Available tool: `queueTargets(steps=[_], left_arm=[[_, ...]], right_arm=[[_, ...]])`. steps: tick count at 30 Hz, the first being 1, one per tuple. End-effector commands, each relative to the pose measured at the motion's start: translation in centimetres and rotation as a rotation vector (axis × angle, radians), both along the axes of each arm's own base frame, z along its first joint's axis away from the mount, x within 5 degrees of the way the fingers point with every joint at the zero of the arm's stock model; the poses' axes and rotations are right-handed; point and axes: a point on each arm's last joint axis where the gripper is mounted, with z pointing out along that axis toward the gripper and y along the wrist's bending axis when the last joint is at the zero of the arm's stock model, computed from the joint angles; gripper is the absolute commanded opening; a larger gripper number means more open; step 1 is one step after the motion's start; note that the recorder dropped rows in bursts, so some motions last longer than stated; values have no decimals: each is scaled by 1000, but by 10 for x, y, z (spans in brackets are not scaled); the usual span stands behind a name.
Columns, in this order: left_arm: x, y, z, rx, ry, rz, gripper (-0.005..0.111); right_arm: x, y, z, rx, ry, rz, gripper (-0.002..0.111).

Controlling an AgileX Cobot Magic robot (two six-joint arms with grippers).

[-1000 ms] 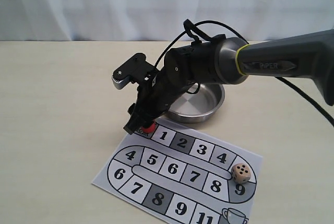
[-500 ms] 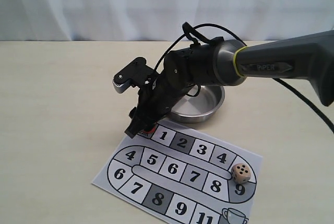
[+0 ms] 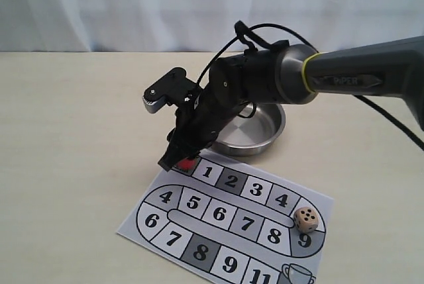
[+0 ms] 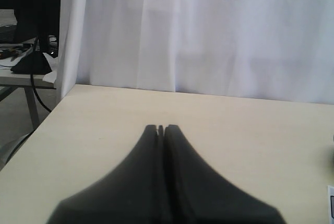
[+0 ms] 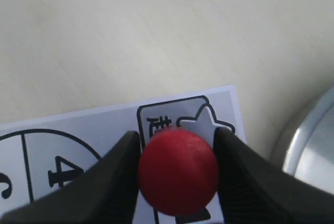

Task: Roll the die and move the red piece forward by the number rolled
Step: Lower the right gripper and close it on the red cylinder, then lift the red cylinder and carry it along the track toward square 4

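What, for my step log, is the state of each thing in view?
right end effector: shut on the red piece, a finger on each side.
red piece: upright at the start square, gripped.
left end effector: shut, empty.
board: flat on the table.
die: at rest on the board beside the 9.
bowl: upright; visible part empty.

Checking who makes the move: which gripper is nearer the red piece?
Right. The right gripper holds the red piece between its fingers; the left gripper sits shut over the table, no piece in view.
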Motion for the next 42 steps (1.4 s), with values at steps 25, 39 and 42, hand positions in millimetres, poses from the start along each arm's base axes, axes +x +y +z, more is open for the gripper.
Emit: queueTargets(steps=[25, 39, 42], left_arm=[[0, 0, 2, -3, -11, -6, 0], [0, 0, 2, -3, -11, -6, 0], [0, 0, 3, -3, -13, -7, 0]], right_arm=[[6, -24, -5, -67, 108, -136, 4], [1, -27, 27, -36, 72, -133, 4], [-3, -30, 40, -42, 74, -126, 4]])
